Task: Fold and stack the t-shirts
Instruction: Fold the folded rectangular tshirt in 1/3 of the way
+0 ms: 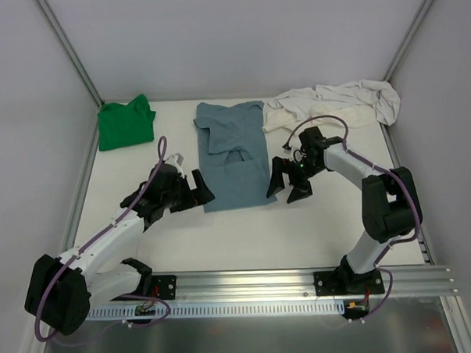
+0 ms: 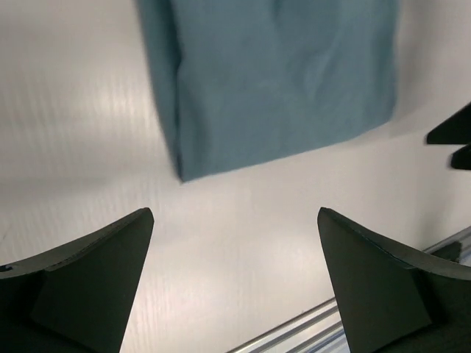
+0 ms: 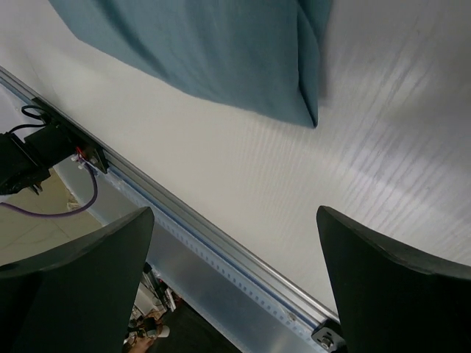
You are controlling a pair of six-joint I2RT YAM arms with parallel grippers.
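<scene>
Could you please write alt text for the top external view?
A slate-blue t-shirt lies partly folded in the middle, with the open left gripper and open right gripper beside its near corners. A folded green t-shirt sits at the far left, a crumpled cream t-shirt at the far right.

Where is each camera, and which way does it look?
Top camera: high behind the arms, looking down at the table; both arms show, plus the blue shirt, green shirt and cream shirt.
Left wrist camera: on the left arm, facing down at the blue shirt's near left corner; the open left end effector frames the bottom.
Right wrist camera: on the right arm, facing down at the near right corner and the rail; the open right end effector shows.
Shared: all see the blue shirt.
</scene>
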